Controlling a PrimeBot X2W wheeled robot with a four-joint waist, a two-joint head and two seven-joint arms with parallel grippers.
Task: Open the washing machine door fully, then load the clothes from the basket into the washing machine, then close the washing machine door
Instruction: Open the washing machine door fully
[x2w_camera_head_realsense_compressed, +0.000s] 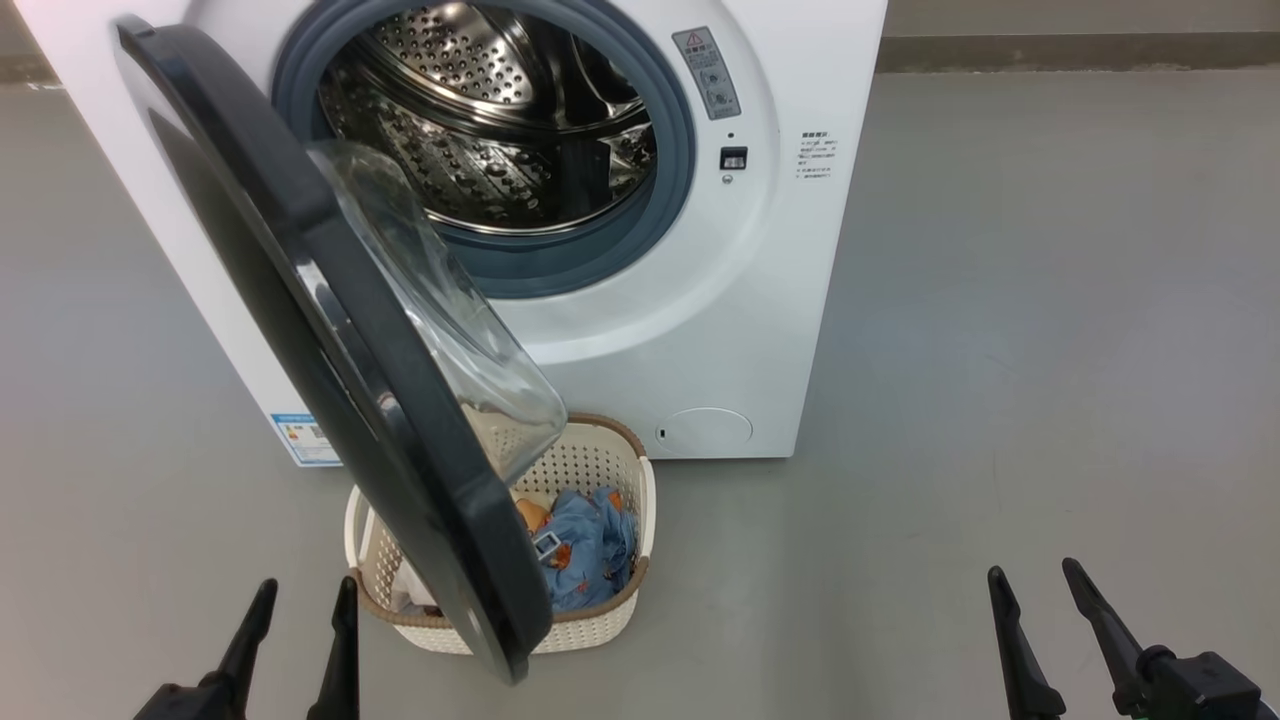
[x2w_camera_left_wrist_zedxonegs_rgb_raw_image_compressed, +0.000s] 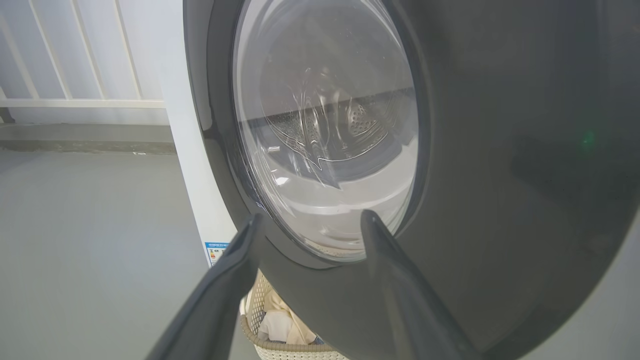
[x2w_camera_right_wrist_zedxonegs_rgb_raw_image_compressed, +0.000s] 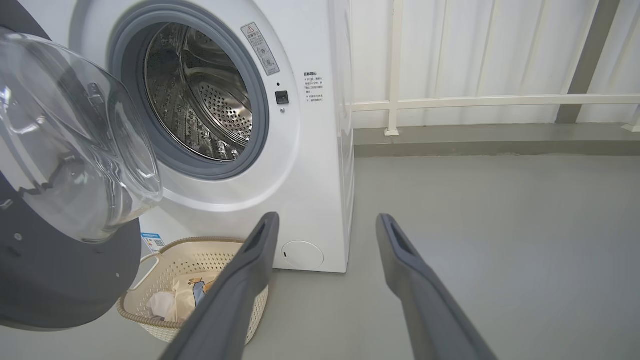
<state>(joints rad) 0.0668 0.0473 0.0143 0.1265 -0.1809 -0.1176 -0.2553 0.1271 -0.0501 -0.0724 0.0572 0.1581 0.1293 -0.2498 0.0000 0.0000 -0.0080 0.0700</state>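
Washer with its door wide open over the basket of clothes on the floor at its foot; left gripper and right gripper hover, jaws spread and empty, so door-opening seems finished, needing no wider push.

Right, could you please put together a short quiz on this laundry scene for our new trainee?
1. True or false: the washing machine door is shut.
2. Where are the clothes? A in the drum; B in the basket; C on the floor.
3. Fill in: the left gripper and the right gripper both stand ____.
Key: 1 false; 2 B; 3 open.
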